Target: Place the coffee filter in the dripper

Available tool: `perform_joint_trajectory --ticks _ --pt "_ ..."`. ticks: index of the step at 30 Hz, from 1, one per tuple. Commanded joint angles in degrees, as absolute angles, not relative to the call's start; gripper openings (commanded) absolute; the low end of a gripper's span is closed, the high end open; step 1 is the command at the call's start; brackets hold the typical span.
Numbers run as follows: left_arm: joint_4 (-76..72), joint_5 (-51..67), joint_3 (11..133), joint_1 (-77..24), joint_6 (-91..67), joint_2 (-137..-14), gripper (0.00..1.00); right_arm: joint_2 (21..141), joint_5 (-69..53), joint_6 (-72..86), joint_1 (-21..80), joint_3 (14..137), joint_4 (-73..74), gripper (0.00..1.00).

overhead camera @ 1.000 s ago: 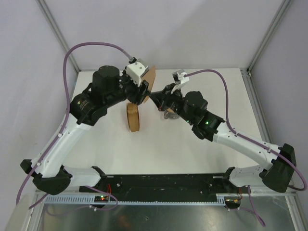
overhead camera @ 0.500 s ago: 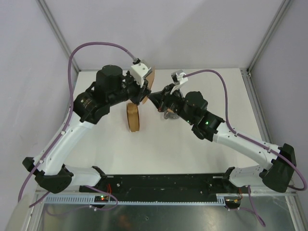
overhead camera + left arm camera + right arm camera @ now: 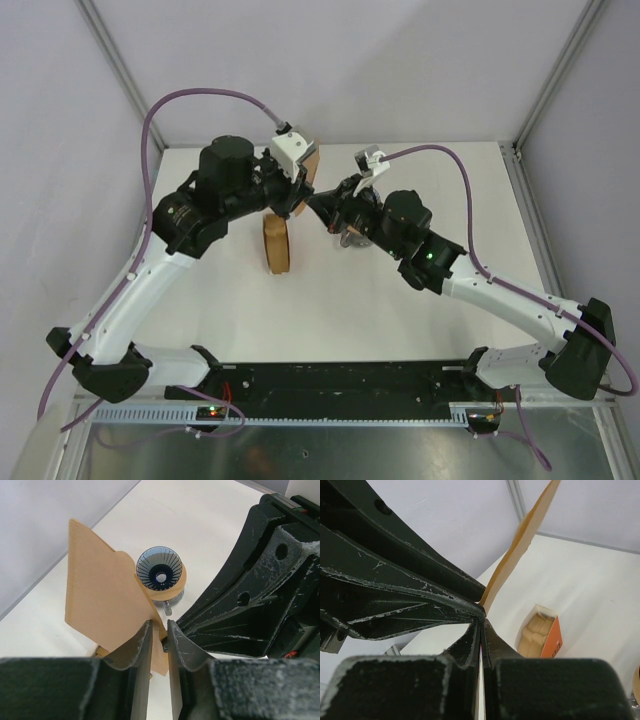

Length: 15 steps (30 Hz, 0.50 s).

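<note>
The coffee filter (image 3: 105, 595), a thin brown fan-shaped sheet, hangs in the air between both arms (image 3: 313, 158). Its lower corner runs between the fingers of my left gripper (image 3: 160, 625), which stand narrow with a slit of table showing between them. My right gripper (image 3: 482, 622) is shut, and the filter (image 3: 520, 555) rises from its tip. Its black fingers (image 3: 240, 600) reach in from the right in the left wrist view. Below the filter stands the dripper (image 3: 159, 572), a blue ribbed cone in a wooden collar (image 3: 181, 582). In the top view the dripper (image 3: 350, 238) is mostly hidden under the right arm.
An orange box with a stack of brown filters (image 3: 276, 245) stands on the white table just in front of the left gripper; the same box of filters (image 3: 542, 635) shows in the right wrist view. Grey walls and metal posts (image 3: 120, 70) close off the back.
The left gripper's jaws have narrowed round the filter's corner, and the left wrist has shifted slightly right. The right arm has held still, shut.
</note>
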State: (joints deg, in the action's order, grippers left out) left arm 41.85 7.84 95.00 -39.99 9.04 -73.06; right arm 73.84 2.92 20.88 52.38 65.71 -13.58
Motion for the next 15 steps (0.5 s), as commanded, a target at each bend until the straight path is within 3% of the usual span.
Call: perform_joint_trajectory --ticks 1,8,15 --pt "41.64 8.22 93.63 -39.65 9.10 -71.26 0.23 72.60 3.08 20.04 52.11 66.09 -15.97 0.00" --pt "42.53 8.56 93.62 -39.38 8.85 -70.51 0.24 72.11 3.36 20.07 51.45 66.09 -14.64 0.00" --pt "42.95 11.31 96.36 -38.42 7.94 -69.98 0.31 72.38 3.04 20.22 51.32 66.09 -14.65 0.00"
